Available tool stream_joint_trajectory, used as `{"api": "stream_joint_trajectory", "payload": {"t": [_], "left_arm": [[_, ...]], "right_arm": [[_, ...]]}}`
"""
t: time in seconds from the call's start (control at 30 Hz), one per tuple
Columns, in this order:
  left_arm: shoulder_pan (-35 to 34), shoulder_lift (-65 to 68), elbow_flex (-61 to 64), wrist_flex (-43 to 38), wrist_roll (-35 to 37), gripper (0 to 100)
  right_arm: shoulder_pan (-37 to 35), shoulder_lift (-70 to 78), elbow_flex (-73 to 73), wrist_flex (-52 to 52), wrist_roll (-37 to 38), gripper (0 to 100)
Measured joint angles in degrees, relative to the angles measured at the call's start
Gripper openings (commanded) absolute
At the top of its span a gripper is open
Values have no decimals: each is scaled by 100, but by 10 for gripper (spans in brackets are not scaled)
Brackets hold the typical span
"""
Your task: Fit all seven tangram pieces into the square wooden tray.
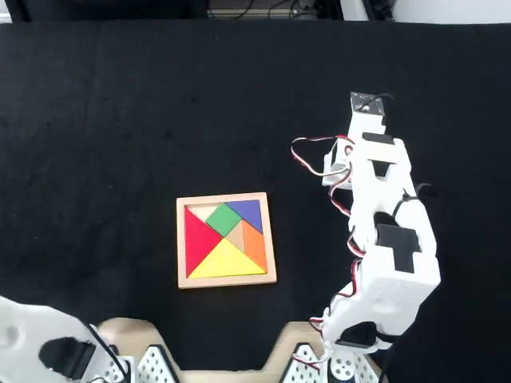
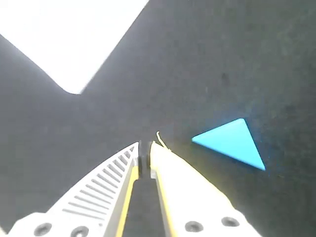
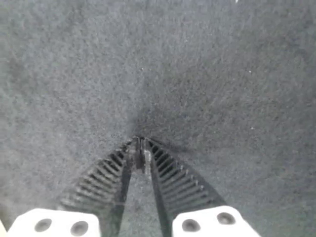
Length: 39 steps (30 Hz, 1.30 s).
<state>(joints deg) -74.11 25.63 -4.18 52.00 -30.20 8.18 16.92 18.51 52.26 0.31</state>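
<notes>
High view: the square wooden tray [image 1: 227,281] sits on the black tabletop [image 1: 120,120], holding flat, straight-edged coloured pieces [image 1: 227,260], apparently with gaps. The right end effector [image 1: 367,104] hangs well apart from it. Left wrist view: the left end effector [image 2: 145,146] has its jaws tip to tip, holding nothing. A cyan triangle [image 2: 231,143] lies flat nearby, outside the tray. It is probably light, rigid and smooth, so pinch it across its edges. Right wrist view: the ribbed jaws are pressed together, empty, over fuzzy cloth.

A table [image 1: 120,104] covered in black cloth carries a square wooden tray [image 1: 180,243] just below the middle of the frame. A light blue triangle [image 2: 231,142] lies flat on the cloth.
</notes>
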Motion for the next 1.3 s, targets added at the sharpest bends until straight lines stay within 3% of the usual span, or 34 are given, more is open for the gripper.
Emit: {"api": "stream_joint_trajectory", "payload": {"t": [0.17,0.33,0.93,1.3], "left_arm": [[114,1055,-519,-88,62,54],[281,1486,-1275,527,246,54],[853,1653,-2119,1354,835,54],[1741,1679,-2048,1864,835,54]], "right_arm": [[0,0,0,0,0,11],[0,0,0,0,0,11],[0,0,0,0,0,11],[0,0,0,0,0,11]]}}
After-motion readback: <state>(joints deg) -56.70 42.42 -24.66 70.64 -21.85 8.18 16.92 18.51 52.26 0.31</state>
